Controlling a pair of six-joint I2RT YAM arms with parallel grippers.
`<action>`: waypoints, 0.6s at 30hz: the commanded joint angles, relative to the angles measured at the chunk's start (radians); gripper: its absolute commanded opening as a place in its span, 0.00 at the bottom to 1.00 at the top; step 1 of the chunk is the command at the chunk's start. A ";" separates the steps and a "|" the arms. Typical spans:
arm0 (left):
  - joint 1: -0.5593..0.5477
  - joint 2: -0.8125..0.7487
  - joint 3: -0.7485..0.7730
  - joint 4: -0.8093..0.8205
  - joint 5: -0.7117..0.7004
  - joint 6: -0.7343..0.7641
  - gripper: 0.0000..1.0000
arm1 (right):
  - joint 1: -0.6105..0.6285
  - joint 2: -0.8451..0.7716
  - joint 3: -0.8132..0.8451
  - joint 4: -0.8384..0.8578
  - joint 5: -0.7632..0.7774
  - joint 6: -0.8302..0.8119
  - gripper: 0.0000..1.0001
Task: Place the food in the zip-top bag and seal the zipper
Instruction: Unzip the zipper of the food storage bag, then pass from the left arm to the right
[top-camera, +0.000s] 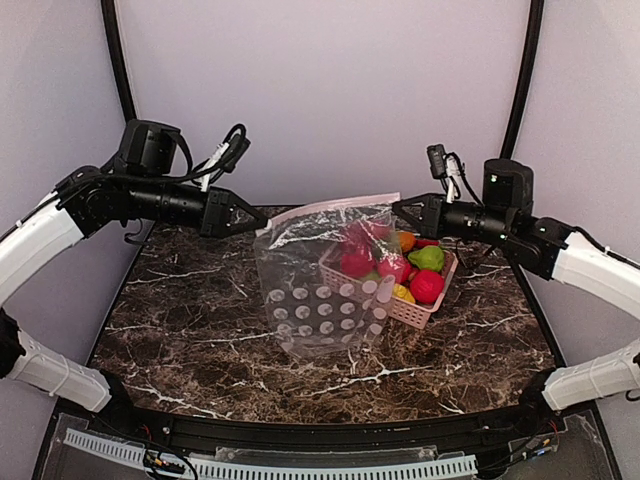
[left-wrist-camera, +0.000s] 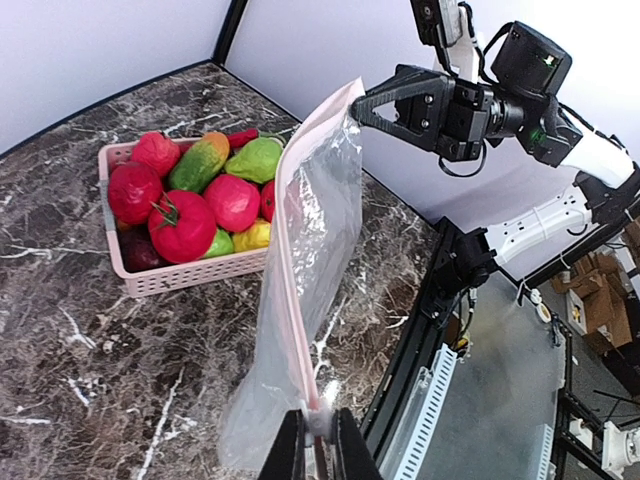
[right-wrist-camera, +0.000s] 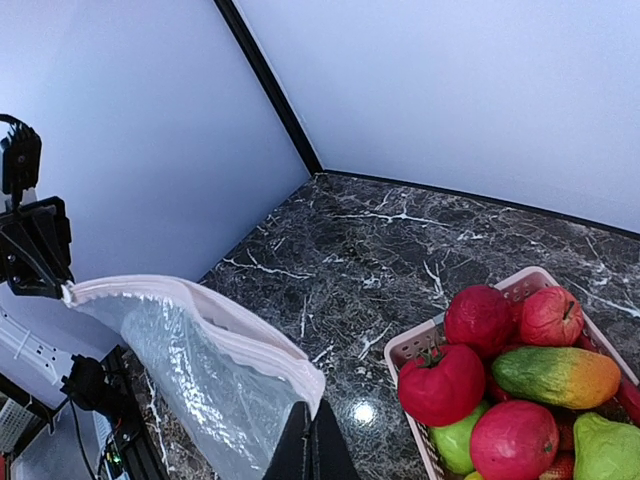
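The clear zip-top bag (top-camera: 315, 300) with whitish dots hangs stretched between my two grippers above the table, beside and partly in front of the basket. My left gripper (top-camera: 245, 215) is shut on the left end of its pinkish zipper (top-camera: 330, 207); the left wrist view shows the fingers (left-wrist-camera: 345, 450) pinching that strip (left-wrist-camera: 295, 300). My right gripper (top-camera: 400, 210) is shut on the bag's other top corner (right-wrist-camera: 322, 400). In the right wrist view the bag's mouth (right-wrist-camera: 220, 320) gapes slightly and the bag (right-wrist-camera: 200, 390) looks empty. The food (top-camera: 427, 286), red, green and yellow toy fruits, lies in the pink basket (top-camera: 415, 312).
The basket (left-wrist-camera: 190, 275) stands on the dark marble table (top-camera: 180, 300), right of middle, with a red tomato (left-wrist-camera: 182, 225) and a green pear (left-wrist-camera: 255, 160) on top. Grey walls close the back and sides. The table's front edge has a black rail (top-camera: 320, 430).
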 joint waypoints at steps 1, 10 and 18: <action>0.028 -0.012 0.111 -0.060 -0.047 0.100 0.01 | 0.051 0.100 0.069 0.169 0.008 -0.004 0.00; 0.030 -0.066 0.260 -0.170 -0.186 0.339 0.01 | 0.092 0.315 0.273 0.201 0.018 -0.023 0.23; -0.024 -0.090 0.029 -0.159 -0.363 0.396 0.00 | 0.110 0.282 0.166 0.146 0.084 0.180 0.77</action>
